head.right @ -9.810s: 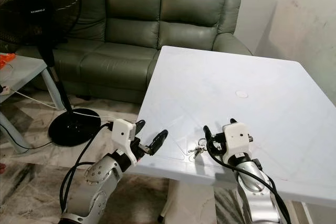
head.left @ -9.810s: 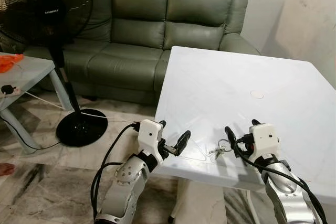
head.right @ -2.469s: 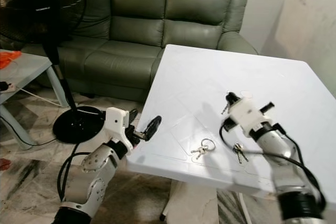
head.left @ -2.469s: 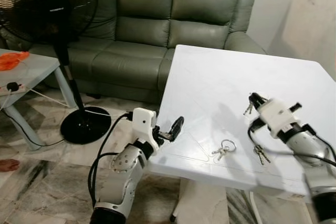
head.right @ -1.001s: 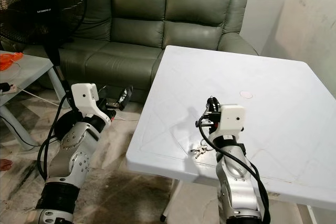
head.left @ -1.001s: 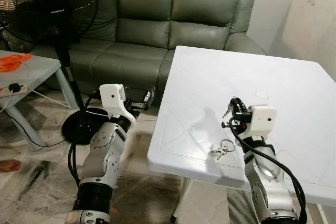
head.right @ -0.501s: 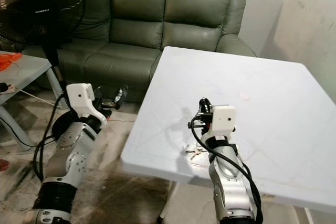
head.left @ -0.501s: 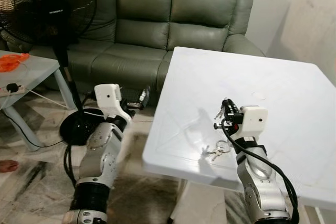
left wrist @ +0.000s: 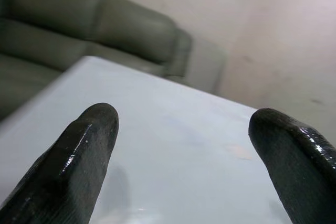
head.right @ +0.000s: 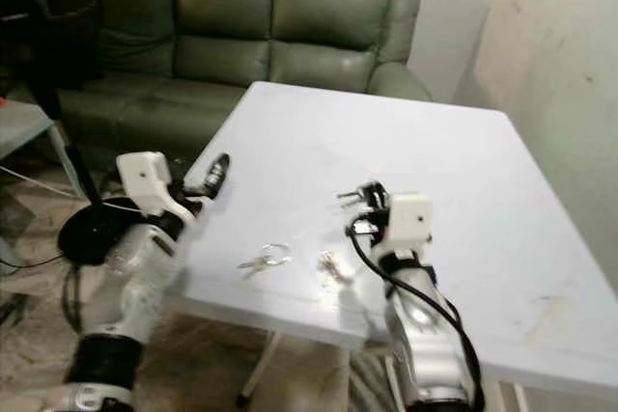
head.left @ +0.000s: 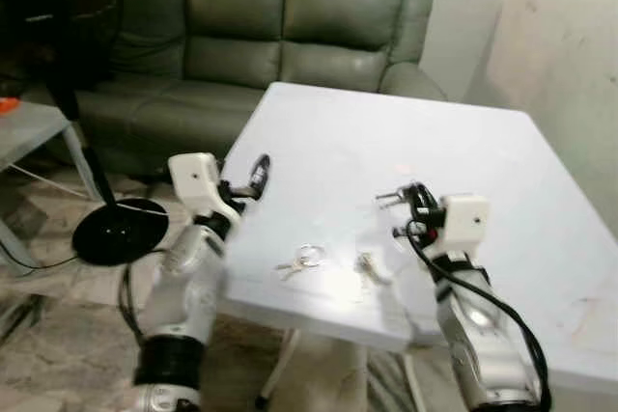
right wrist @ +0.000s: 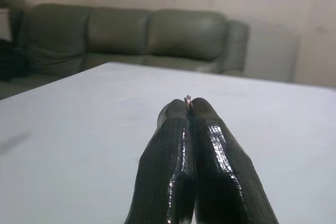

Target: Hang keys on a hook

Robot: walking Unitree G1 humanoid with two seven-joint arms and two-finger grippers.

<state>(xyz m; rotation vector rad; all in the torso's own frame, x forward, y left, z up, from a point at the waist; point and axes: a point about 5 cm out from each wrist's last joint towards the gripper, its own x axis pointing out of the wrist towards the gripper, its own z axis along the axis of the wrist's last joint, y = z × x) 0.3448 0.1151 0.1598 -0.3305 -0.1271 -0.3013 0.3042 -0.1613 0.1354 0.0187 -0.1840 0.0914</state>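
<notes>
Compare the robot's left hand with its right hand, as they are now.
The left hand is open, fingers wide apart; the right hand has its fingers pressed together.
The left hand holds nothing; the right hand pinches a small metal piece at its tips.
The left hand is by the white table's left edge; the right hand is farther in over it.
Both have two black fingers and are raised above the table.

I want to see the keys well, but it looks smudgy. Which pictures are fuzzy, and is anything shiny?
Both eye views are softly blurred; the keys on the white table look smeared, with a bright glare patch beside them. The right wrist view is sharp on the shiny black fingers; the sofa behind is soft. In the left wrist view the near fingers are fairly sharp.
</notes>
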